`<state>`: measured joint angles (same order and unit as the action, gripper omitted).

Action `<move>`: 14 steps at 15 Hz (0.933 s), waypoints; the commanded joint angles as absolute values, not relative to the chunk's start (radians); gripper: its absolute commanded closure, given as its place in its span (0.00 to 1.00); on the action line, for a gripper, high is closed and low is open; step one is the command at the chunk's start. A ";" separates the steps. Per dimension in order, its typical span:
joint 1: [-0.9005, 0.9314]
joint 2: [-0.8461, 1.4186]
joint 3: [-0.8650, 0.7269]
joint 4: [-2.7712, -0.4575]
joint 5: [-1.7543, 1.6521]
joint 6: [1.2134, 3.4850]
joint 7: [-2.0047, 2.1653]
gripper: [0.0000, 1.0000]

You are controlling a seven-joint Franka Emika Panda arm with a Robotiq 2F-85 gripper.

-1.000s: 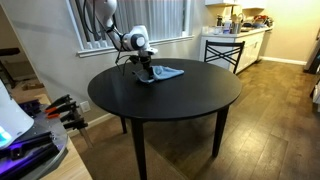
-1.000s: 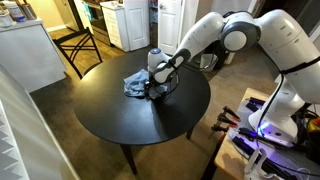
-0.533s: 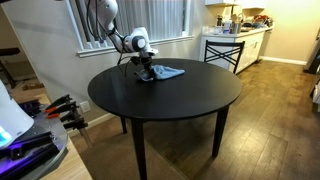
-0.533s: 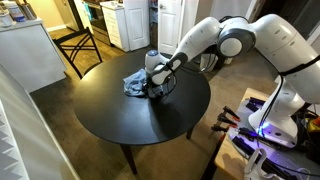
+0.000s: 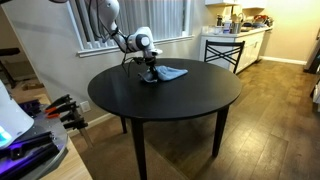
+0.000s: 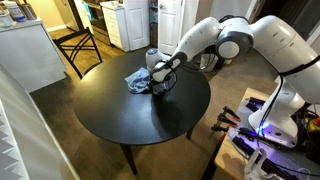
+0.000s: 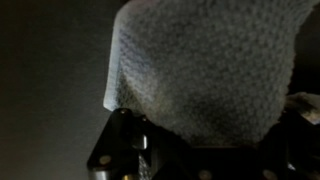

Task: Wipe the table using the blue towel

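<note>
The blue towel (image 5: 170, 72) lies crumpled near the far edge of the round black table (image 5: 175, 105). In both exterior views my gripper (image 5: 151, 73) points down onto the towel's edge with its jaws drawn in on the cloth. From the opposite side the towel (image 6: 137, 80) bunches beside the gripper (image 6: 158, 85) on the table (image 6: 125, 118). The wrist view is filled by the towel's waffle weave (image 7: 210, 65), which runs down between the dark fingers (image 7: 120, 145) of the gripper (image 7: 200, 150).
A wooden chair (image 5: 223, 50) stands by the kitchen counter behind the table. Tools with orange handles (image 5: 62, 108) lie on a stand to one side. The same chair (image 6: 84, 44) and a white cabinet (image 6: 130, 25) stand beyond the table, with lit equipment (image 6: 262, 132) beside it.
The gripper has closed on the towel's edge. The arm shifted slightly and the towel is bunched a little more under the fingers.
</note>
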<state>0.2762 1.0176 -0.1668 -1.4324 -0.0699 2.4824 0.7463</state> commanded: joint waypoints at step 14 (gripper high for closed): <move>0.244 0.997 -0.316 -1.456 -0.126 2.029 1.247 0.98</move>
<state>0.2715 0.9899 -0.3569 -1.4757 -0.1091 2.1334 1.1886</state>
